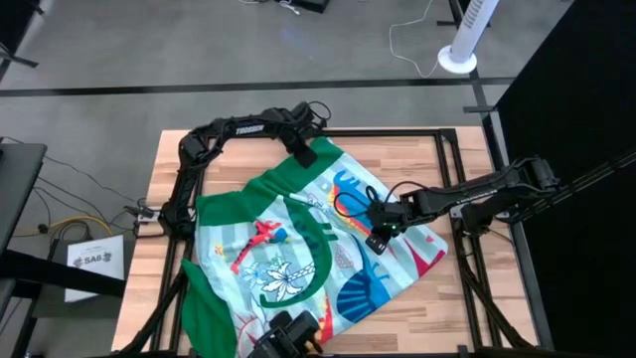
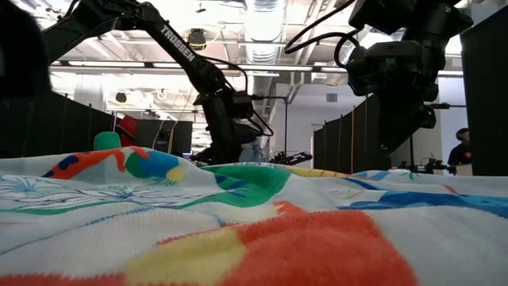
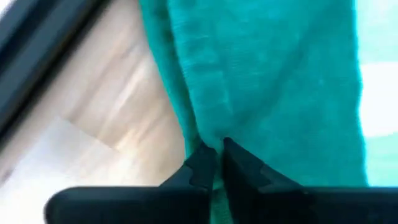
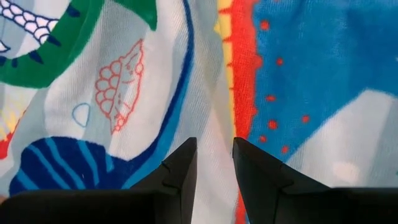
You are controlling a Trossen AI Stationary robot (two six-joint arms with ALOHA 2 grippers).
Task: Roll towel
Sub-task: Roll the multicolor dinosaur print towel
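Observation:
The towel (image 1: 298,259), green-bordered with a light-blue tropical print, lies spread and wrinkled over the wooden table (image 1: 437,159). Its near left green corner (image 1: 204,318) reaches the table's near edge. My left gripper (image 1: 303,151) is at the towel's far edge, shut on the green border (image 3: 267,81). My right gripper (image 1: 381,237) stands over the towel's right half, fingers a little apart over a wrinkle in the print (image 4: 124,93). Whether its tips touch the cloth, I cannot tell. In the low view the towel (image 2: 238,222) fills the foreground. My left gripper pinches the towel's green border near its far edge (image 3: 214,134) between its two fingers (image 3: 245,168). The cloth gathers into creases that run into the fingertips. One layer or several, I cannot tell. The cloth around the hold lies on or just above the table.
Bare wood shows along the table's far right (image 1: 467,164) and left (image 1: 149,268) sides. A dark device (image 1: 288,338) sits at the near edge on the towel. A white fan stand (image 1: 462,45) is on the floor beyond the table.

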